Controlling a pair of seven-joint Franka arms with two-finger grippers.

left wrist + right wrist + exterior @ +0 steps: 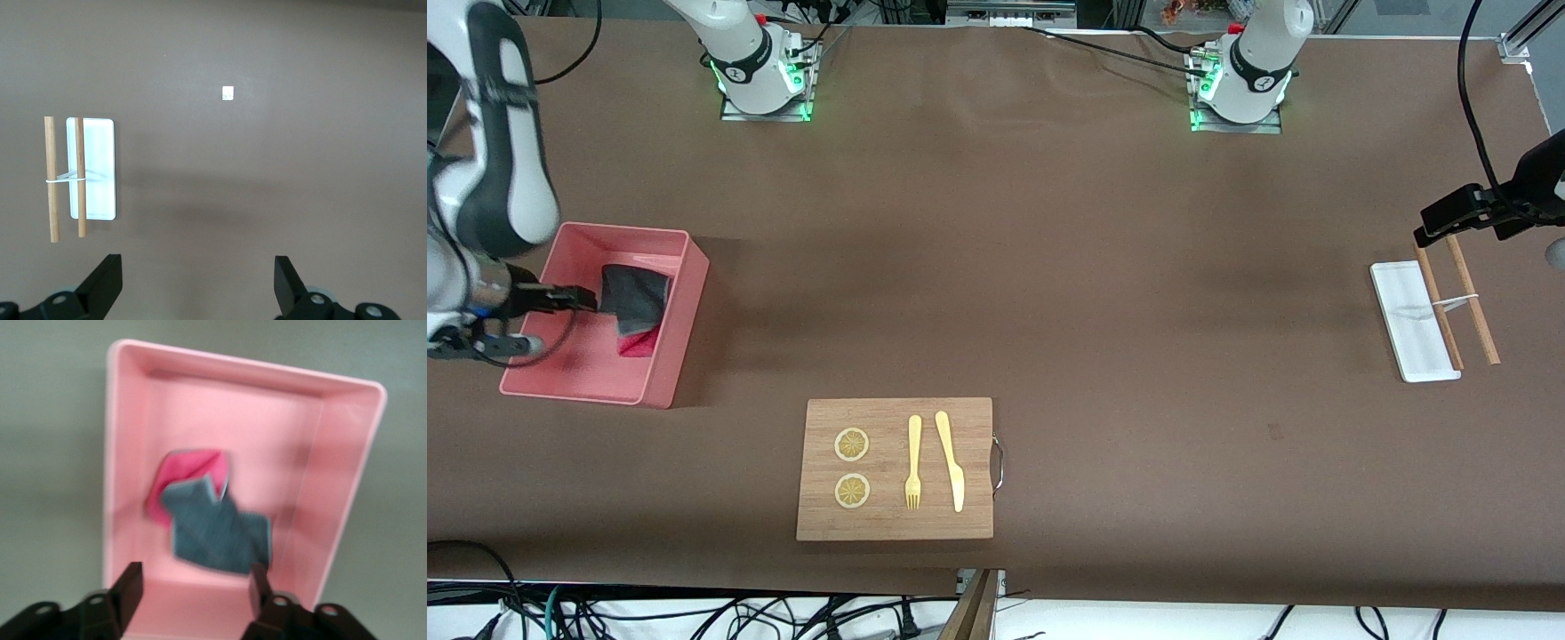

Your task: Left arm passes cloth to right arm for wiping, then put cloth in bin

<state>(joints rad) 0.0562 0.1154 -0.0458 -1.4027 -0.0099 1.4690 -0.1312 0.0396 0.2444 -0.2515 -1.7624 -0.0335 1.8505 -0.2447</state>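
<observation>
The pink bin (685, 307) stands at the right arm's end of the table. The cloth (637, 305), dark grey with a crimson-pink corner, is inside its walls. My right gripper (590, 300) hovers over the bin, open. In the right wrist view the cloth (217, 530) shows blurred between and below the fingers (131, 583), free of both, with the bin's rim (347, 513) around it. It rests on the bin's floor. My left gripper (1430, 233) waits open and holds nothing, above the table at the left arm's end; the left wrist view shows its spread fingers (107, 277) and a white tray on the mat.
A wooden cutting board (895, 468) with two lemon slices, a fork and a knife lies near the front camera. A small flat white tray (1412, 322) with two wooden sticks (1473, 300) along one side sits under the left gripper.
</observation>
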